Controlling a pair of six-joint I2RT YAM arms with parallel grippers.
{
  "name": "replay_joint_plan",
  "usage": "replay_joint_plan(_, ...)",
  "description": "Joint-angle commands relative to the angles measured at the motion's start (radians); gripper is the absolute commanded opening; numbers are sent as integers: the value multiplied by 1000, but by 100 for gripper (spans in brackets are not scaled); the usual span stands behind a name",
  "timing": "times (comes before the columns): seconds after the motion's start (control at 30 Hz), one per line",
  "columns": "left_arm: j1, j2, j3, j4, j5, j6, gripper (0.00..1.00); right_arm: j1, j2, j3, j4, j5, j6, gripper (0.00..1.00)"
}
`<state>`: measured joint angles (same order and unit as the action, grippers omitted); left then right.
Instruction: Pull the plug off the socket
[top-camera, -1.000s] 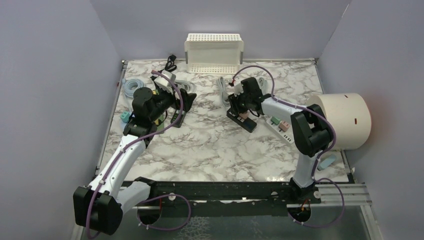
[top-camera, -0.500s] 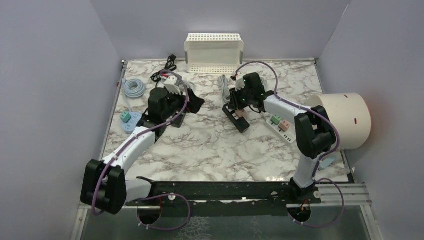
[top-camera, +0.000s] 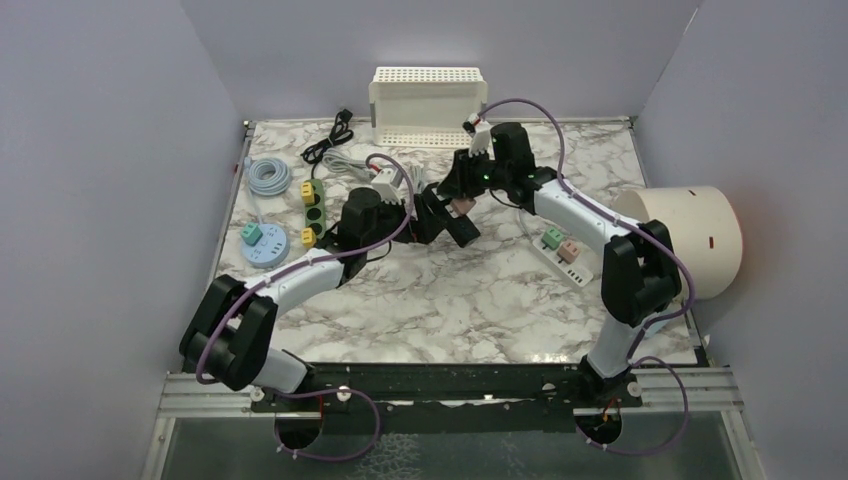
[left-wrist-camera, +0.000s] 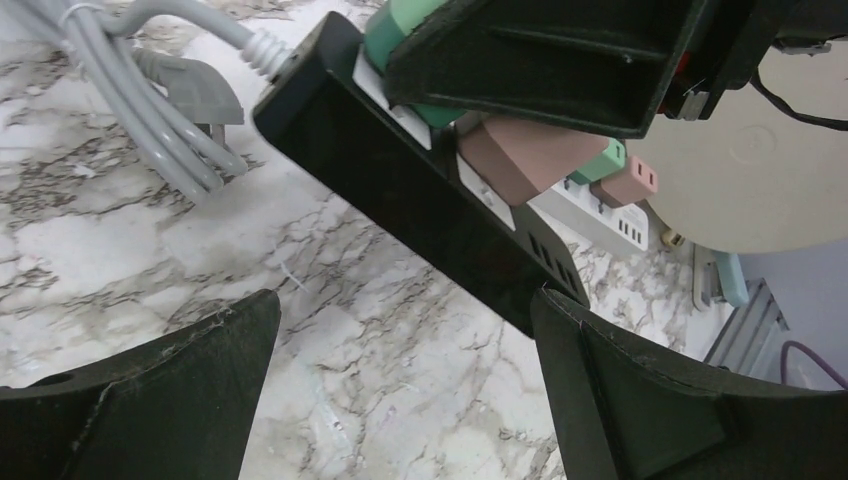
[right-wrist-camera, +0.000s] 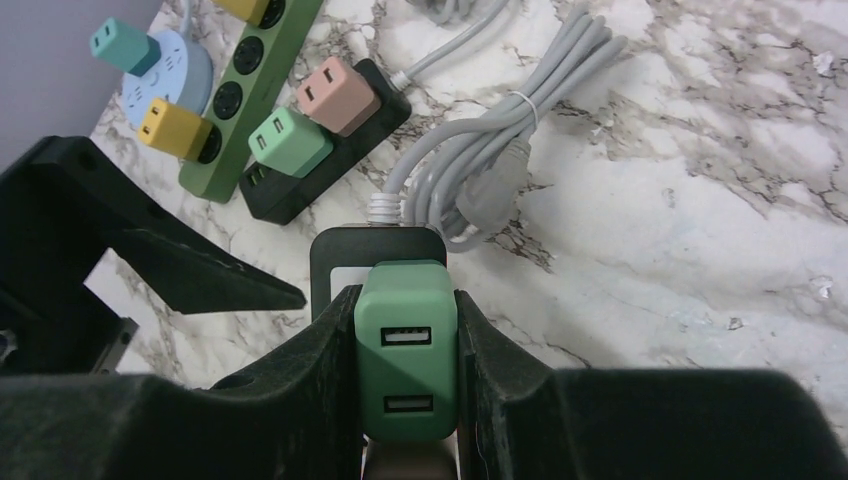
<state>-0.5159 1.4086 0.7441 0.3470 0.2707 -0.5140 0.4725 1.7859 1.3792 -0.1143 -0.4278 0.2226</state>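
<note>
White basket (top-camera: 427, 105) at desk (top-camera: 430, 290) rear. Right end effector (right-wrist-camera: 405, 325) clamps green plug (right-wrist-camera: 405, 355) on strip (left-wrist-camera: 420, 205); left end effector (left-wrist-camera: 402, 305) spread wide beside it.

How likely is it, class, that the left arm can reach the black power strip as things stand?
Probably yes: the open left gripper faces the black power strip with nothing between them, and the right gripper grips only the green plug.

A white perforated basket (top-camera: 428, 105) is set at the back edge of the marble tabletop (top-camera: 450, 300). At the left, a coiled pale-blue cable (top-camera: 266, 176), a round blue socket hub (top-camera: 262, 245) and a green power strip (top-camera: 313, 212) carrying yellow plugs are seen. At the right, a white power strip (top-camera: 560, 250) is laid beside a large white cylinder (top-camera: 690, 240).
</note>
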Motion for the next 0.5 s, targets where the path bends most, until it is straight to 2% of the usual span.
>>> replay_joint_plan(0.0, -33, 37, 33, 138, 25, -55, 99, 16, -63, 26, 70, -63, 49, 1)
replay_joint_plan(0.27, -82, 127, 38, 205, 52, -125, 99, 43, -94, 15, 71, -58, 69, 1)
replay_joint_plan(0.33, -92, 149, 42, 223, 53, -145, 92, 47, -99, 21, 69, -61, 76, 1)
replay_joint_plan(0.4, -94, 170, 44, 240, 63, -158, 65, 49, -107, 18, 77, -69, 86, 1)
replay_joint_plan(0.43, -95, 180, 43, 250, 75, -161, 47, 49, -110, 21, 79, -73, 92, 1)
replay_joint_plan(0.47, -95, 188, 43, 262, 86, -163, 25, 49, -114, 25, 76, -76, 96, 1)
